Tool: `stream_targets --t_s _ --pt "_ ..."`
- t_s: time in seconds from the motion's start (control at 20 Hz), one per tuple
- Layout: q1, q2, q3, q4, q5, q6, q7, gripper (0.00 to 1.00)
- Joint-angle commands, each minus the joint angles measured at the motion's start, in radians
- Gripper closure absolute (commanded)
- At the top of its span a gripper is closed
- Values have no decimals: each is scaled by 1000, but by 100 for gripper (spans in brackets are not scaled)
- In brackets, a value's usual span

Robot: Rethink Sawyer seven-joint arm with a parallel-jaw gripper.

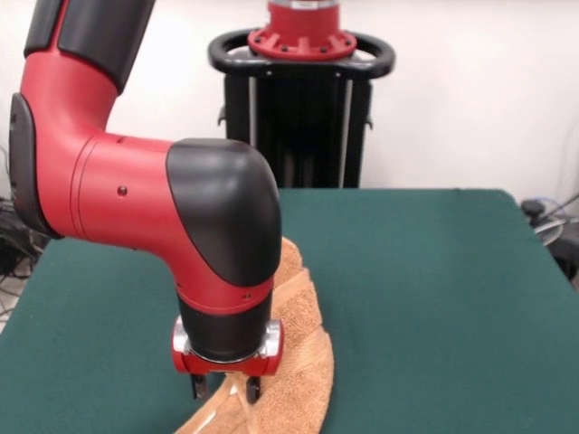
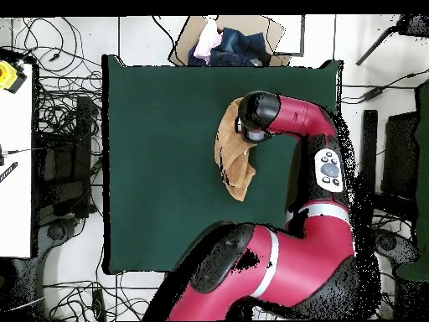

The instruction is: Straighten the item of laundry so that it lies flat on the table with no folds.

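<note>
Orange-tan terry hand towel is lying bunched and curved on the green tabletop, not flat yet. My pincer is hanging low over its near end, fingers parted; whether they are pinching cloth, I cannot tell. Most spreading is remaining.

One towel, one table, one arm, perhaps one box.

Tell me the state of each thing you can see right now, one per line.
towel: bunched in a curved, folded strip, not flat
claw: open, fingers down at the towel's near end
table: towel lying on it
</note>
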Motion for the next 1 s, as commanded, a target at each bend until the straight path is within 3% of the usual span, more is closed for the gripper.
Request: stream_targets --t_s 0.05,0.55,1.0 --pt "32 45 5 -7 -30 -101 116 0" --pt "28 36 16 2 -38 -136 90 0" --pt "38 35 -2 -15 -52 -82 68 0"
